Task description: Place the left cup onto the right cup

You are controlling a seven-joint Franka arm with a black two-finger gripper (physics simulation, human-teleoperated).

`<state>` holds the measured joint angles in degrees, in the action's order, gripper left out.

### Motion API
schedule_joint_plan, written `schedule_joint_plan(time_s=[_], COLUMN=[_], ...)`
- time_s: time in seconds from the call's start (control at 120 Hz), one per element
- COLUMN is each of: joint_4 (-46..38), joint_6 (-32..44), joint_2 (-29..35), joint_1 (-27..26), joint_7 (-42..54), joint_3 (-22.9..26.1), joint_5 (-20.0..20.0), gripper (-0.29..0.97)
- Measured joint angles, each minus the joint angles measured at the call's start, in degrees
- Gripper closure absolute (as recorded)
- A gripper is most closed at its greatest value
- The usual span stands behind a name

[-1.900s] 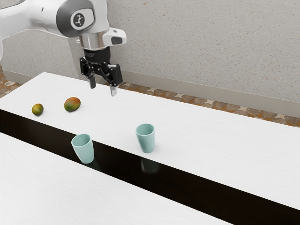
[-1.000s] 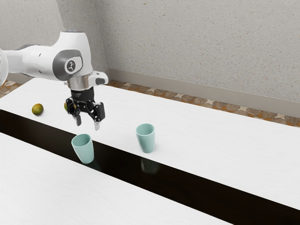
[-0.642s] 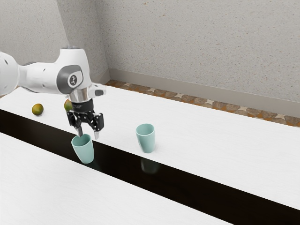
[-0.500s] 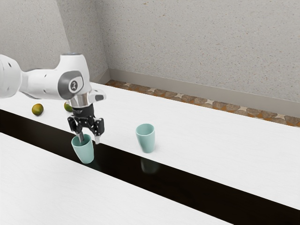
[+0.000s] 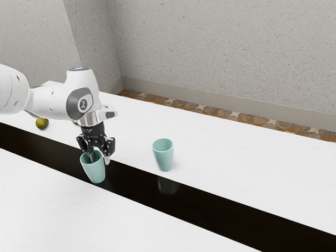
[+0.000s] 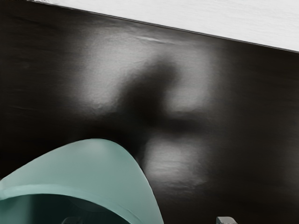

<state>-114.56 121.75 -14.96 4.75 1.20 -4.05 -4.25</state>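
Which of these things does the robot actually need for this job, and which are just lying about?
Needed: gripper, left cup, right cup.
Lying about: small fruit beyond the arm.

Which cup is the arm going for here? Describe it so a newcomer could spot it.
A glossy black strip crosses the white table. Two teal tapered cups stand along it; the left teal cup is the one toward the exterior view's left. Unlike the right teal cup, it has the black gripper at its rim.
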Motion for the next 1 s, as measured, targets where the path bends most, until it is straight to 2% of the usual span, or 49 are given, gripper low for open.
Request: schedule_joint_plan(time_s=[0.183,0.342,0.817,1.0], joint_4=[0.01,-0.01,0.19,5.44], joint_6=[0.61,0.93,0.44,-2.97], joint_2=[-0.03,-0.09,1.77,2.32], joint_1=[0.0,-0.01,-0.26,-3.02], joint_7=[0.42,0.64,0.5,0.11], joint_3=[-0.25,-0.29,-0.43,-0.09], joint_5=[-0.01,-0.05,0.96,3.19], gripper=[0.59,0.71,0.78,0.78])
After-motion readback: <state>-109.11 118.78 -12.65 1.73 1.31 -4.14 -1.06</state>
